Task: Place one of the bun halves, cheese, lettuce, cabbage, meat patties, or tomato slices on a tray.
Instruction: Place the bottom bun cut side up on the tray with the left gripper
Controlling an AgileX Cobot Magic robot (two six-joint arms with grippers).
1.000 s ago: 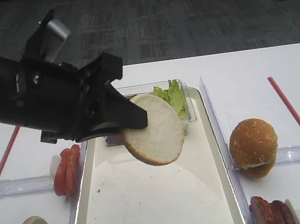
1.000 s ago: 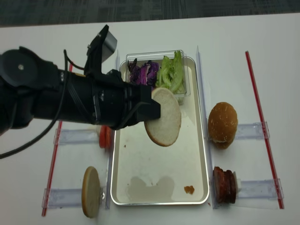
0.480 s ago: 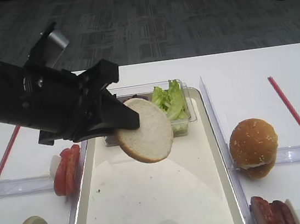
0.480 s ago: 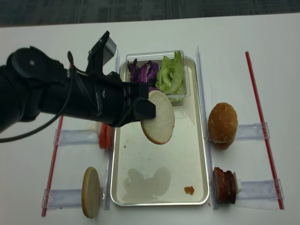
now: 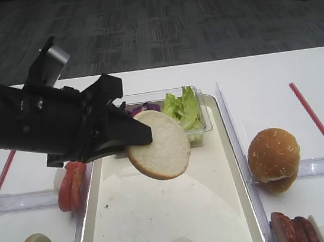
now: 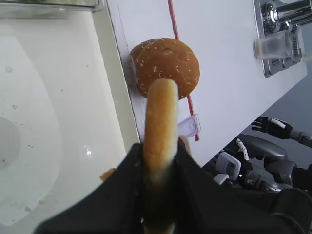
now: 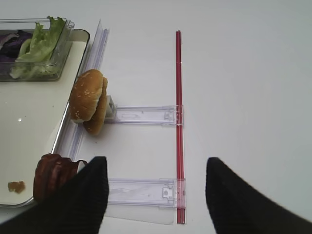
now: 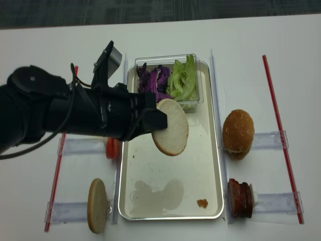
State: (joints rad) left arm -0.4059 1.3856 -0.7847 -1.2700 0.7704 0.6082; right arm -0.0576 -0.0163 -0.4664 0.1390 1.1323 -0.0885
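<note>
My left gripper (image 5: 134, 135) is shut on the edge of a pale bun half (image 5: 158, 144), which hangs tilted above the cream tray (image 5: 162, 216). From the left wrist the bun half (image 6: 160, 112) shows edge-on between the black fingers (image 6: 131, 170). At the tray's far end a clear box holds lettuce (image 8: 183, 80) and purple cabbage (image 8: 153, 79). Tomato slices (image 8: 113, 148) stand left of the tray and meat patties (image 8: 239, 197) right of it. My right gripper (image 7: 156, 195) is open over bare table beside the patties (image 7: 53, 175). No cheese is in view.
A second bun half (image 8: 98, 205) stands in a clear holder at the near left. A whole sesame bun (image 8: 237, 133) sits right of the tray. Red strips (image 8: 281, 130) and clear holder rails (image 7: 141, 116) lie on both sides. An orange crumb (image 8: 202, 203) lies on the tray.
The left gripper has carried the bun half a little to the left over the tray and its shadow has shifted. Everything on the table has stayed put.
</note>
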